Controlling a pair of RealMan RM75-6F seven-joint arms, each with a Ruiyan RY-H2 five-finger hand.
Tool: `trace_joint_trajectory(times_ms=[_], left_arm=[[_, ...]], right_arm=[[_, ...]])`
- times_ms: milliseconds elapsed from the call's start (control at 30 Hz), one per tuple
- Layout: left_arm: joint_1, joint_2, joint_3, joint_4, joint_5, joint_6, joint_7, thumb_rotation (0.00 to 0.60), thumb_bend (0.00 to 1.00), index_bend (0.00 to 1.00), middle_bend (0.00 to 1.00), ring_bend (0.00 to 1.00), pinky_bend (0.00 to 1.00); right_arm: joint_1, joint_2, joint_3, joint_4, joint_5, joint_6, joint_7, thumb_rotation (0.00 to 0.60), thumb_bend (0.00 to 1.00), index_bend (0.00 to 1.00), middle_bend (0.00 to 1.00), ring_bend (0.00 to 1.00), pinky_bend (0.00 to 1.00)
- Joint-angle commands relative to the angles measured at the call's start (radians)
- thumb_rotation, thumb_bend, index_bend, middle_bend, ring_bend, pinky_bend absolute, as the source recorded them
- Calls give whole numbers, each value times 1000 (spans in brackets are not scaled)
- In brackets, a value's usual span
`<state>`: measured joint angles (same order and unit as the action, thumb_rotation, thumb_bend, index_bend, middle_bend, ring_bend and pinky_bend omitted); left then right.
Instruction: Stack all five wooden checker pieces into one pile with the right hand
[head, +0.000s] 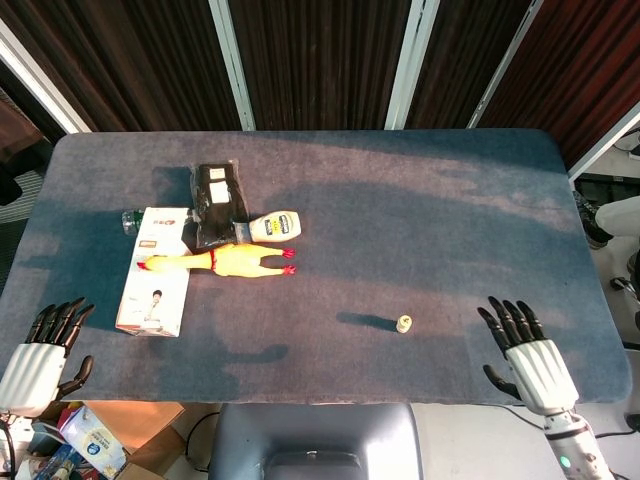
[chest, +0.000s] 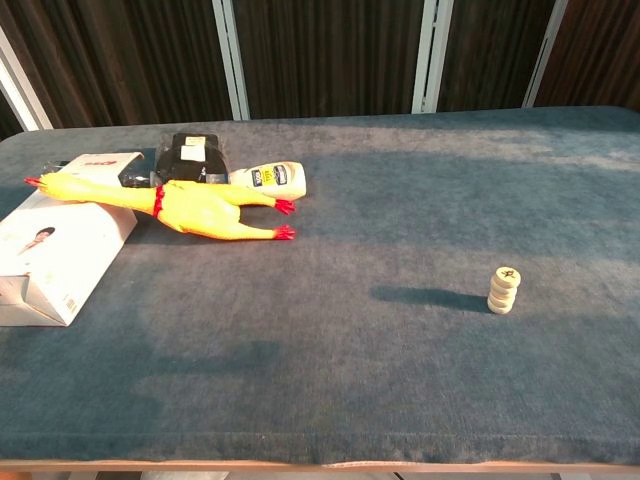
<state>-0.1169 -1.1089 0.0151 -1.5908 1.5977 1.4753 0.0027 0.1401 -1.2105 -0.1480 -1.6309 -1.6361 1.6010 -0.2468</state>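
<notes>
Right hand (head: 530, 352) is seen in the head view only, at the near right edge of the table (head: 420, 210), with its dark fingers spread apart, pointing away from the robot, and nothing held in them; it lies well apart from the stack, to the stack's right and nearer the robot; the left hand (head: 38, 352) is seen at the near left corner, its fingers over the table, also apart and empty; neither hand is caught by the chest view.

A little farther in, on the right half of the blue-grey cloth, the pile of checker pieces (chest: 503, 290) is seen standing alone; its long axis is upright, the discs being stacked flat one on another, with a dark mark shown on the top face; the exact count of discs cannot be told for certain from either view; a shadow is cast from the pile toward the left; from the head view the pile (head: 403, 323) is seen only as a small pale round top.

Farther back on the left half, a white box (chest: 55, 245) with a printed picture is laid flat near the left edge; a yellow rubber chicken (chest: 190, 210) is laid across the box's far end, its long axis running left to right, its red feet pointing right; just behind the chicken a black packet (chest: 195, 158) is laid, and a white bottle (chest: 272, 178) is laid on its side beside the packet.
</notes>
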Motion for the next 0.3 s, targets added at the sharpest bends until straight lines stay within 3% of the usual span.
trace_joint_trajectory(times_ms=[33,300], left_arm=[[0,0,-1,1,0,3,-5,600,479,0,0,0,0],[6,1,0,3,2,12,0,600,478,0,0,0,0]], right_arm=[[-31,8,-7,9,-20,21,3,600,373,58,0,0,0],[-30,16,10,0,-5,-17,9,600,373,57,0,0,0]])
